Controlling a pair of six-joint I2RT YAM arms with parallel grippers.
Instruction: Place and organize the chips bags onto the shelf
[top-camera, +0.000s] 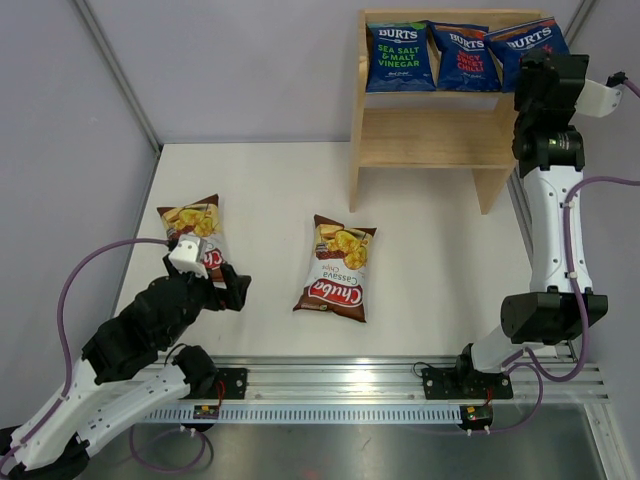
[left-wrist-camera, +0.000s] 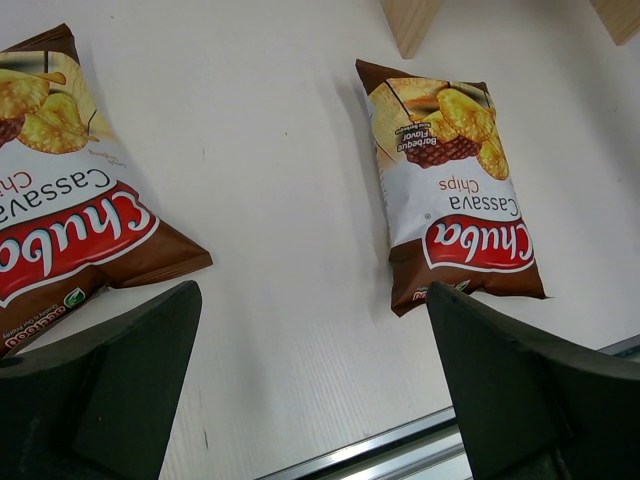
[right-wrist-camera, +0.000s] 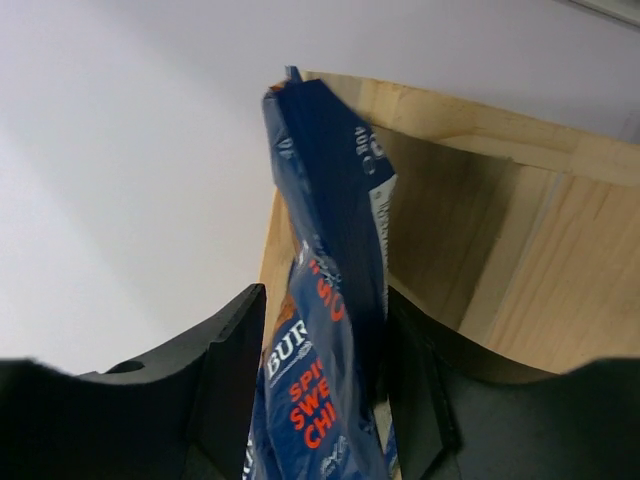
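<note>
The light wood shelf (top-camera: 430, 135) stands at the back right. Three blue BURTS bags stand on its top tier: left (top-camera: 400, 55), middle (top-camera: 465, 57) and right (top-camera: 528, 42). My right gripper (top-camera: 535, 62) is at the right bag. In the right wrist view my right gripper (right-wrist-camera: 325, 300) is closing on this bag (right-wrist-camera: 330, 200), against the shelf's side panel (right-wrist-camera: 520, 230). Two Chuba bags lie flat on the table, one left (top-camera: 195, 232) and one in the middle (top-camera: 337, 268). My left gripper (top-camera: 232, 288) is open and empty just right of the left bag's near end.
In the left wrist view my open left gripper (left-wrist-camera: 312, 295) is over bare table, between the left Chuba bag (left-wrist-camera: 60, 200) and the middle one (left-wrist-camera: 450, 190). A metal rail (top-camera: 340, 385) runs along the near table edge. Grey walls close in the back and left.
</note>
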